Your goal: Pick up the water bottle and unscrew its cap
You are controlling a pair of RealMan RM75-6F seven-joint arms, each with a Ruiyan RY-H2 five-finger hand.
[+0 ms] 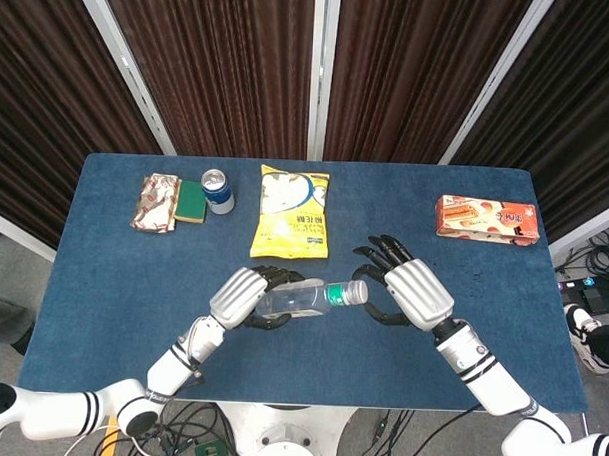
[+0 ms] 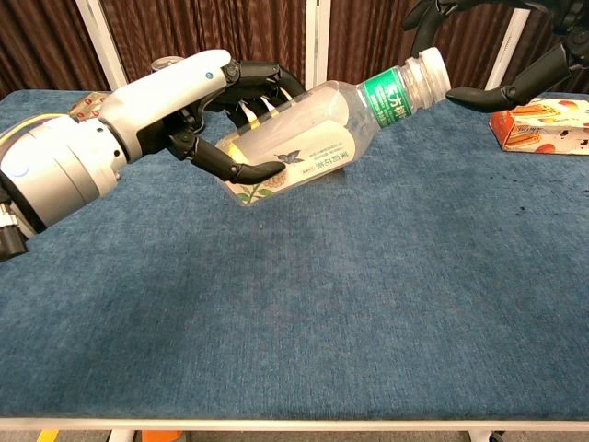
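Observation:
My left hand [image 1: 244,296] [image 2: 198,106] grips a clear water bottle [image 1: 304,299] [image 2: 313,138] around its body and holds it above the blue table, neck pointing right and slightly up. The bottle has a green label near the neck and a white cap [image 1: 356,292] [image 2: 431,70]. Just right of the cap, my right hand [image 1: 407,292] [image 2: 502,55] has its fingers spread on both sides of it, close to the cap but not closed on it.
At the back of the table lie a yellow snack bag [image 1: 292,213], a blue can [image 1: 218,191], a green sponge [image 1: 191,201] and a wrapped snack [image 1: 157,202]. An orange biscuit box [image 1: 486,219] [image 2: 543,124] sits at the back right.

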